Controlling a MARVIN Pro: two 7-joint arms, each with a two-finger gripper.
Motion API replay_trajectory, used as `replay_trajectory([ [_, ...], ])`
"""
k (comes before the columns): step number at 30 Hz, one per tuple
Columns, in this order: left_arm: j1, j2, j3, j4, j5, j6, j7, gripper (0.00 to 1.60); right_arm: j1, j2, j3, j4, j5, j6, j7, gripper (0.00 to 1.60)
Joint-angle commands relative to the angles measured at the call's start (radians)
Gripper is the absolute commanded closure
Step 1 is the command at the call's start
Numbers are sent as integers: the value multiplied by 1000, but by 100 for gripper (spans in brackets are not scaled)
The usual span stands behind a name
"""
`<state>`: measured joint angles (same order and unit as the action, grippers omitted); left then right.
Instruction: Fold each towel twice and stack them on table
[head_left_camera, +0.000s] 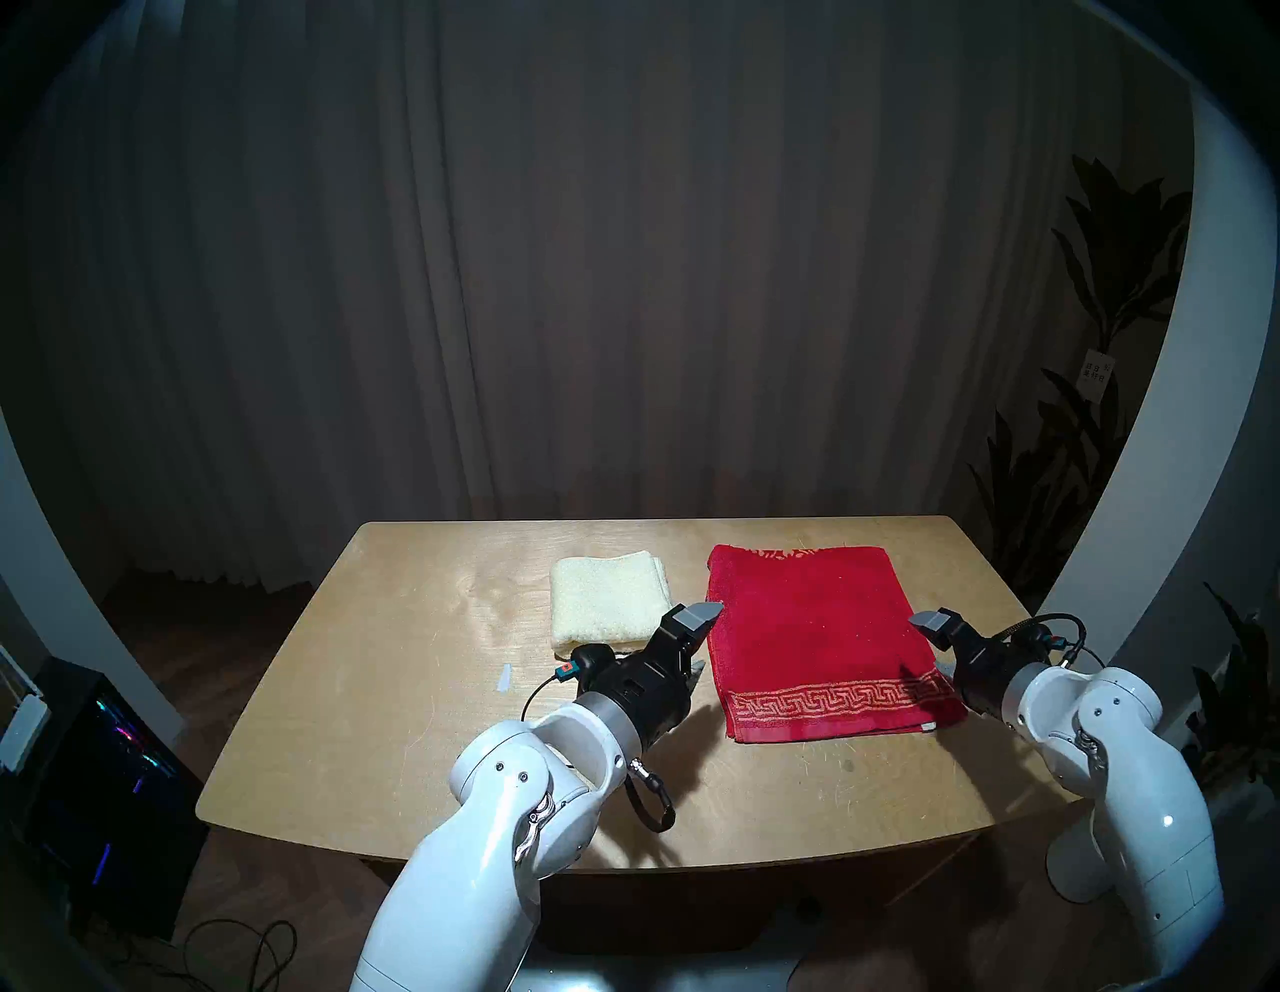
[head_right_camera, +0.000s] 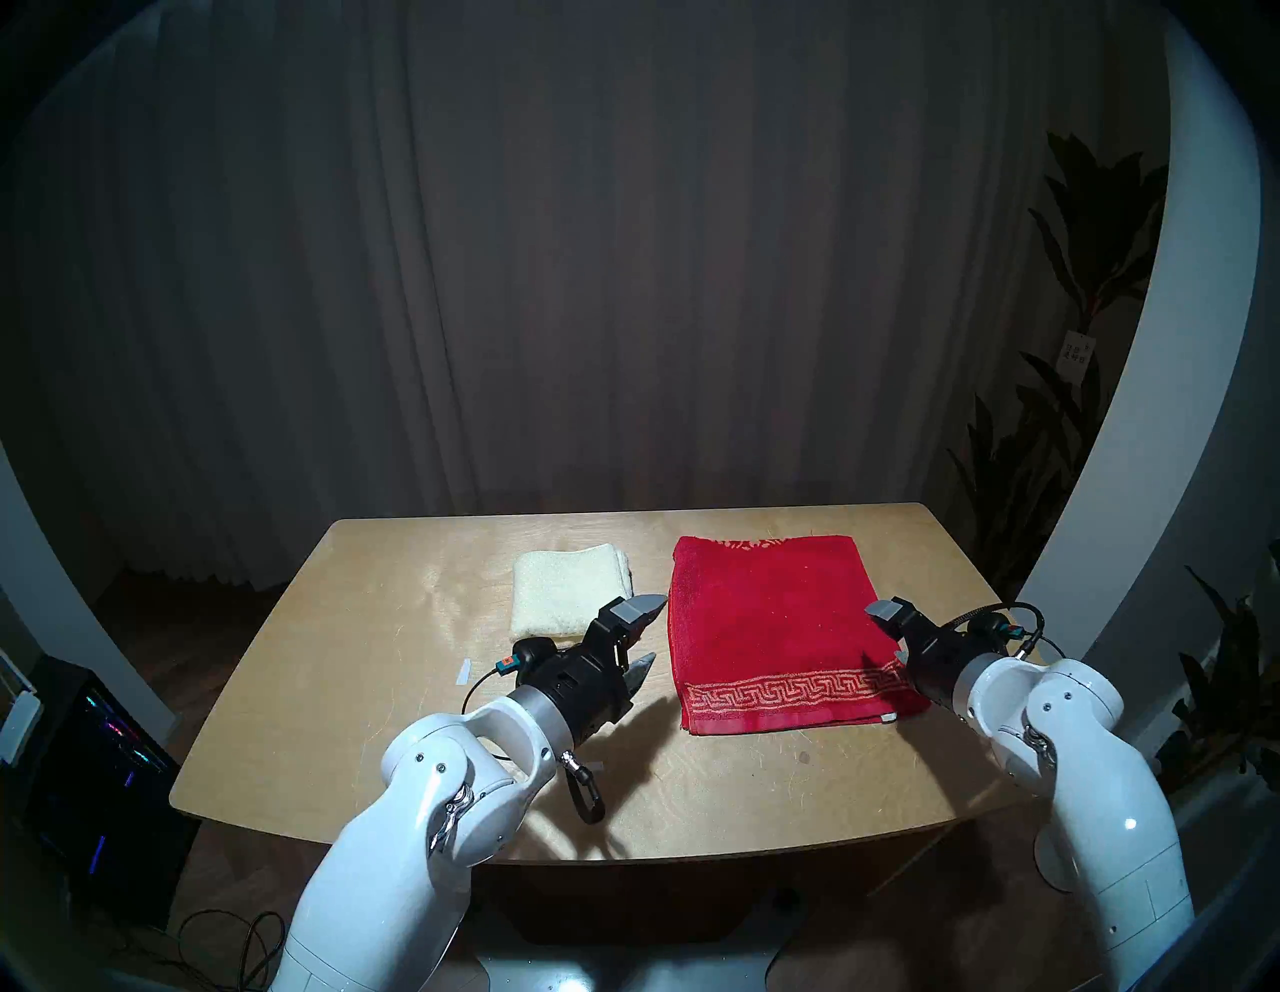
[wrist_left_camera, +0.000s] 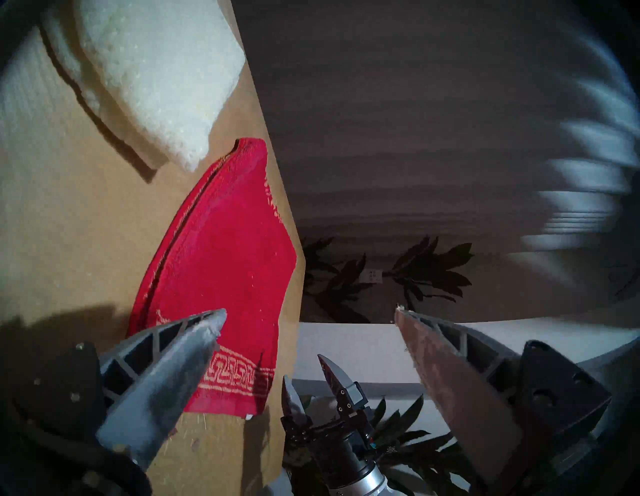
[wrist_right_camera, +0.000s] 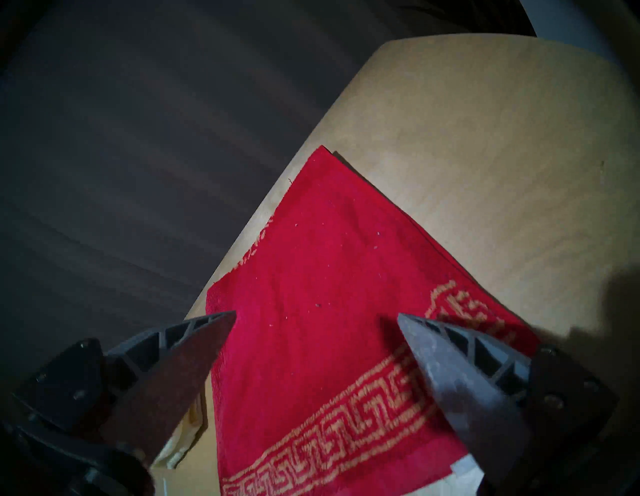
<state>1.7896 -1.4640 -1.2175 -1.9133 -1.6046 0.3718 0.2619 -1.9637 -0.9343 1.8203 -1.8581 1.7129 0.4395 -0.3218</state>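
our cream towel (head_left_camera: 608, 597) lies folded small; the red towel (head_left_camera: 824, 634) needs another fold, then stacking. both our grippers, left gripper (head_left_camera: 701, 641) and right gripper (head_left_camera: 936, 648), gape empty.

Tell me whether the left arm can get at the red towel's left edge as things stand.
Probably yes. The left gripper hangs open just beside the red towel, whose left edge lies bare on the table. The cream towel sits farther back and the right gripper is at the opposite side, so nothing blocks it.

The left gripper (head_left_camera: 701, 641) covers the cream towel's (head_left_camera: 604, 599) near right corner. The right gripper (head_left_camera: 936, 648) hovers beside the red towel's (head_left_camera: 817, 623) right edge.
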Motion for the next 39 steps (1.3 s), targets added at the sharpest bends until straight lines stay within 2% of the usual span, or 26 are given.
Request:
replay_trajectory([
  [1, -3, -3, -15, -45, -78, 45, 36, 0, -120, -7, 146, -55, 139, 89, -16, 0],
  [7, 28, 1, -36, -38, -161, 74, 126, 0, -184, -66, 225, -35, 282, 176, -40, 0],
  [11, 37, -18, -50, -32, -235, 84, 183, 0, -238, -84, 277, -47, 370, 206, -35, 0],
  [15, 26, -19, -40, -8, -313, 83, 200, 0, -231, -91, 288, -21, 443, 238, -40, 0],
  [18, 4, -13, -14, 29, -315, 75, 193, 0, -214, -86, 274, 2, 457, 242, -40, 0],
  [24, -39, -1, 49, 107, -302, 21, 143, 0, -158, -87, 231, 58, 412, 233, -3, 0],
  [30, -51, 10, 88, 116, -296, -48, 151, 0, -84, -75, 184, 132, 368, 216, 21, 0],
  [32, -46, 17, 97, 99, -286, -73, 171, 0, -63, -71, 173, 151, 362, 212, 19, 0],
  [34, -43, 27, 112, 87, -279, -103, 174, 0, -82, -76, 178, 141, 348, 216, 34, 0],
  [35, -44, 35, 125, 75, -250, -119, 195, 0, -91, -75, 181, 135, 345, 219, 35, 0],
  [36, -44, 39, 131, 71, -263, -131, 209, 0, -98, -75, 184, 130, 341, 220, 38, 0],
  [39, -57, 50, 157, 55, -231, -156, 282, 0, -117, -75, 197, 116, 337, 222, 42, 0],
])
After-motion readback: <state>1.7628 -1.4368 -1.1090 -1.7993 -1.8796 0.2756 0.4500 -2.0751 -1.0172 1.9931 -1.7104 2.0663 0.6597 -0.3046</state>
